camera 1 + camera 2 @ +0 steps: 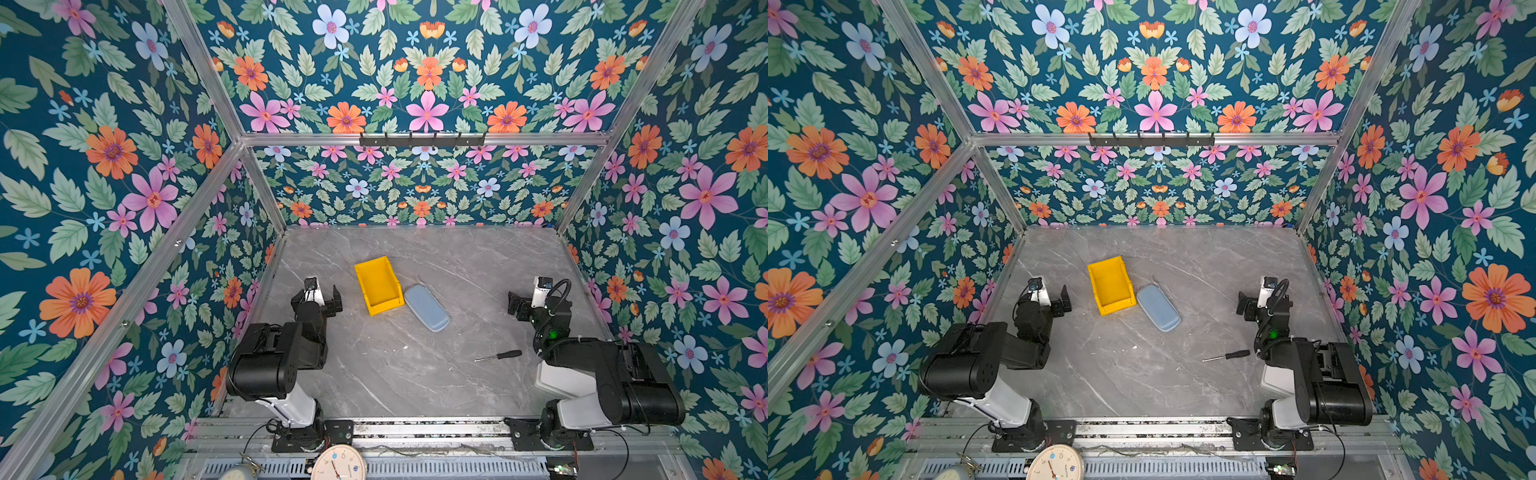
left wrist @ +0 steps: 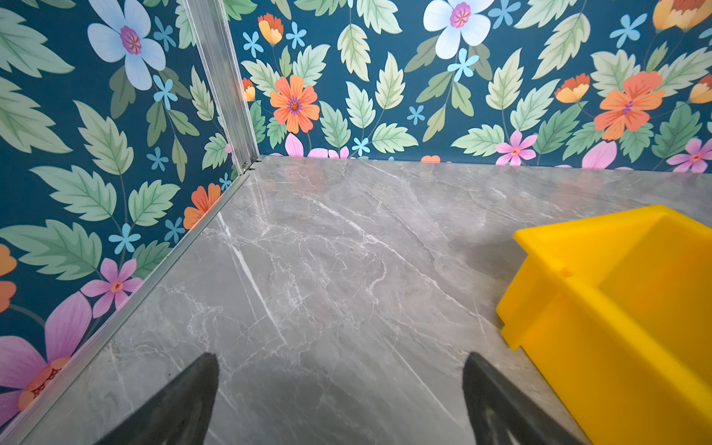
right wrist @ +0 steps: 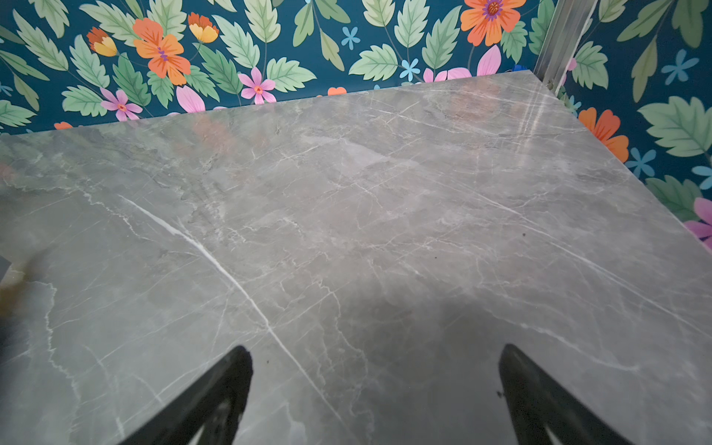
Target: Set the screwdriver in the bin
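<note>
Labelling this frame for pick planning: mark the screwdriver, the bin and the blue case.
screwdriver (image 1: 498, 356): in a top view, where the handle meets the shaft.
bin (image 1: 379, 286): in a top view, on its bare inside floor.
blue case (image 1: 427, 307): in a top view, the middle of its top face.

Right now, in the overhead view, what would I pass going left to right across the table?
In a top view: left gripper → bin → pale blue case → screwdriver.
</note>
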### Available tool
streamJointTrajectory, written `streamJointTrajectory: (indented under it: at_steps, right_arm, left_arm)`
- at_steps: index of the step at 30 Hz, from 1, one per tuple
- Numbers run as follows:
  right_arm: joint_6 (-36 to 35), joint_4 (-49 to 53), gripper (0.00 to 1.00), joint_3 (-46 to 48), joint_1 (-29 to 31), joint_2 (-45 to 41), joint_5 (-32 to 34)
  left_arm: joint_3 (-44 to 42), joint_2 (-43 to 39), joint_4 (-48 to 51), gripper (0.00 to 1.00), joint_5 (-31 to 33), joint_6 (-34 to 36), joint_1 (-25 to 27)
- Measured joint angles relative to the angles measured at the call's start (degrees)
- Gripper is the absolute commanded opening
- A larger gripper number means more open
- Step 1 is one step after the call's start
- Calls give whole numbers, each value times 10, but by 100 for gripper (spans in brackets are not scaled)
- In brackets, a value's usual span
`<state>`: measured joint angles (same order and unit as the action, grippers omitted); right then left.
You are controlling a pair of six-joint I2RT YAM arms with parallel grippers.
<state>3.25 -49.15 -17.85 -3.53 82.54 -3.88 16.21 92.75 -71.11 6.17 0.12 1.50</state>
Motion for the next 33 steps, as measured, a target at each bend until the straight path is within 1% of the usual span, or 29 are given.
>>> streamJointTrajectory:
  at_steps: [4,6,9,13,16,18,21,25,28,33]
  right_arm:
    - [1,1,99,0,0,-2,1]
    - [3,17,99,0,0,-19,9]
    - [11,61,99,-17,0,-62,18]
    - [38,165,99,-65,0,-128,41]
    - [81,281,99,-102,0,-175,53]
    - [112,365,99,-130,0,-210,57]
    - [145,462,99,-152,2,-259,57]
    - [187,581,99,-167,18,-315,57]
    - [218,662,99,-185,57,-339,67]
    - [274,778,99,-206,151,-348,115]
  left_arm:
    - [-12,-9,-1,100,-6,1,0]
    - [-23,-32,0,100,-16,3,1]
    - [-34,-90,9,100,-23,15,9]
    - [-34,-187,59,100,-41,33,41]
    - [-17,-255,127,100,-52,55,86]
    - [3,-287,176,100,-64,78,127]
    - [30,-312,241,100,-95,107,176]
    - [57,-319,316,100,-136,126,228]
    - [76,-317,361,100,-171,141,273]
    - [113,-294,422,100,-223,167,346]
